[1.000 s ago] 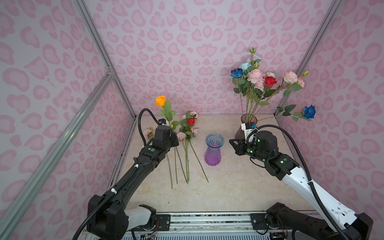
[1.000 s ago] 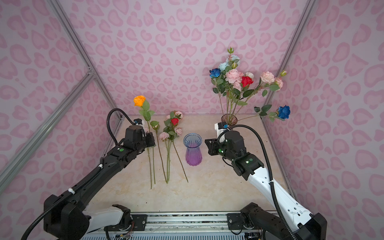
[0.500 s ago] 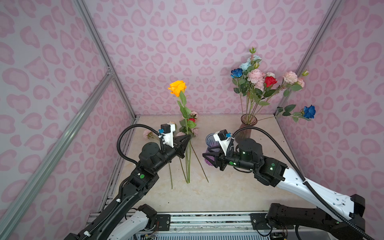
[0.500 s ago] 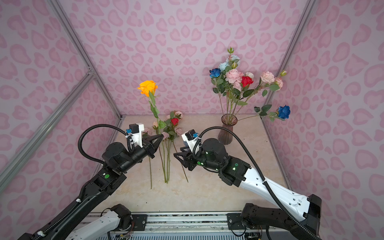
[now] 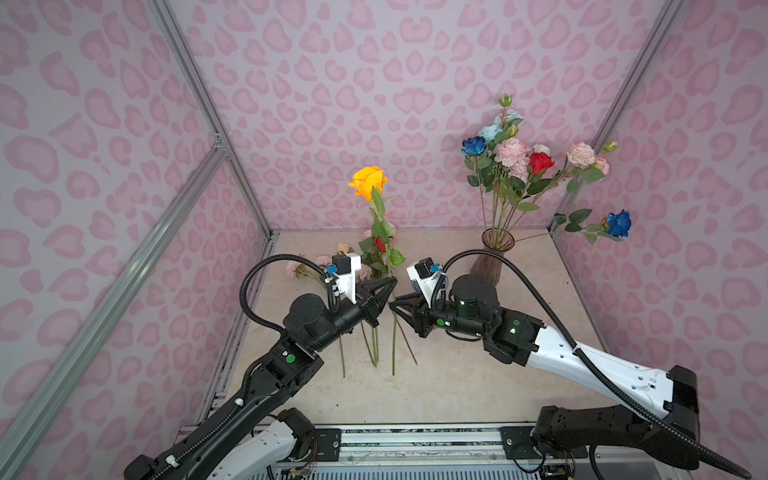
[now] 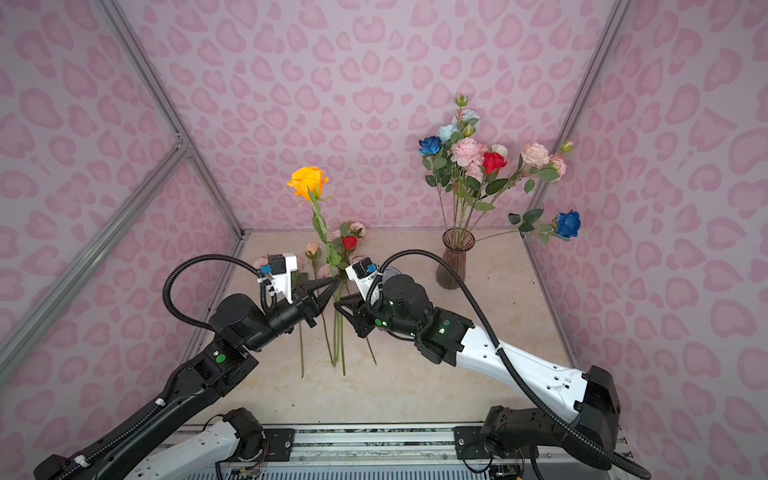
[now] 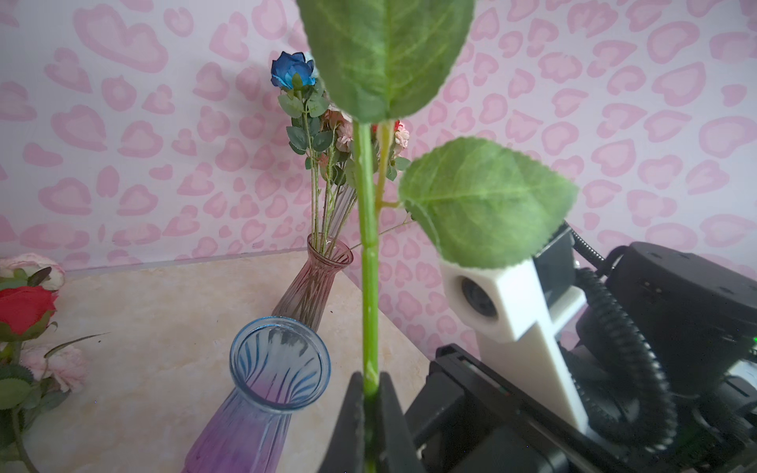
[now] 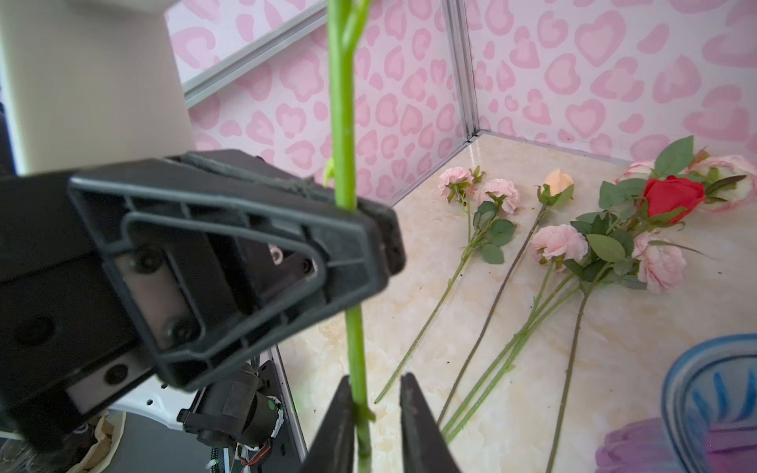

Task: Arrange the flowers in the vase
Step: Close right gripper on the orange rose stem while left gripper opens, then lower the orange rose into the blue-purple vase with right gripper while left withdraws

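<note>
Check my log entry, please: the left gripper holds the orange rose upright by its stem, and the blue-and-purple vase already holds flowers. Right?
No: the blue-and-purple vase is empty, as the left wrist view shows. The left gripper does hold the orange rose upright by its stem.

- The table (image 5: 457, 386) had a glossy, cream, marble-look top.
- The walls (image 5: 311, 83) looked like matt printed sheet.
- The frame bars (image 5: 124, 270) were silvery brushed metal.
- The blue and purple vase (image 7: 262, 409) and the brownish vase (image 5: 490, 262) were clear, shiny, ribbed glass.
- The orange rose (image 5: 369, 187) had soft, cloth-like petals, a smooth, faintly shiny plastic stem and matt, veined leaves.
- The left gripper (image 5: 391, 284) was matt black ribbed plastic.
- The camera housing (image 7: 512, 303) was matt white plastic.
- The cable hose (image 5: 243, 293) was black corrugated plastic.
</note>
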